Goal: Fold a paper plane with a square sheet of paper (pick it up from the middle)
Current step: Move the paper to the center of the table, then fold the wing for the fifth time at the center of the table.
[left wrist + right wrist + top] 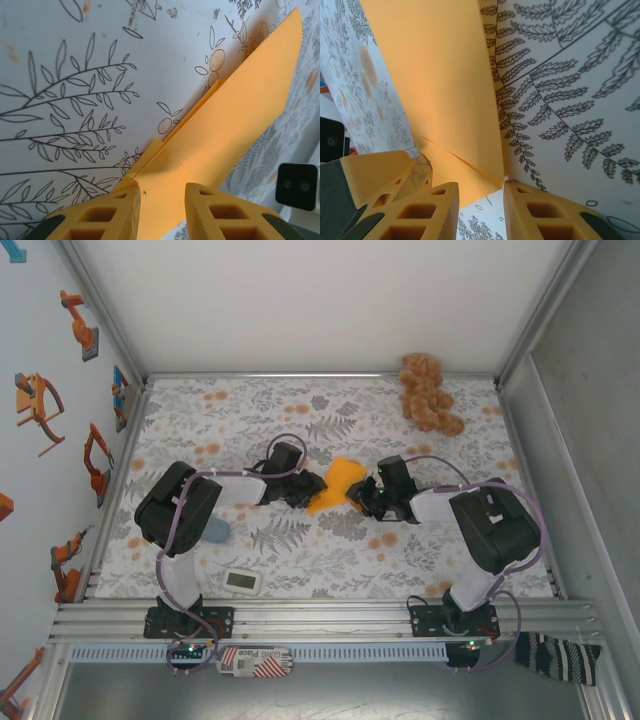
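Centre of the top view: square sheet of paper (335,485), folded narrow, between my left gripper (162,192) and right gripper (481,189). Jaws part-closed astride its ends; grasp cannot be told. Step, judged: mid-fold. Next needs aligned edges, firm crease.

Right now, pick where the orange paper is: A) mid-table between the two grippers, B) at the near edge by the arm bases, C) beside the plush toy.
A: the paper sits mid-table, with the left gripper at one end and the right gripper at the other.
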Action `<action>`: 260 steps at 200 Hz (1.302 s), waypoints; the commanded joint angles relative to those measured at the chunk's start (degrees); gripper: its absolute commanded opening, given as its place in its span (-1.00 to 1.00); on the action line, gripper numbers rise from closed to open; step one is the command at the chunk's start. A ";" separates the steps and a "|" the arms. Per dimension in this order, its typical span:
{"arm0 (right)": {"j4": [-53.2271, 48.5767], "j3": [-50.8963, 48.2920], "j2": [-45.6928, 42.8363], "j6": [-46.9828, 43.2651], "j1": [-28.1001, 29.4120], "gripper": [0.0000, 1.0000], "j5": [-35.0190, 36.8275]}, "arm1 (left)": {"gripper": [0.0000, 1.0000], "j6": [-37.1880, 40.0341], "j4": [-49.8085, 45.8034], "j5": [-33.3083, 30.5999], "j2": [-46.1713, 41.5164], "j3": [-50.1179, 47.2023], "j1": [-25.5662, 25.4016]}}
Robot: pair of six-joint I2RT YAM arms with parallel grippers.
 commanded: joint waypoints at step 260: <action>6.56 -0.21 -4.08 2.22 0.68 -1.00 5.96 | -0.03 21.37 -9.87 -5.25 -10.46 1.55 -1.58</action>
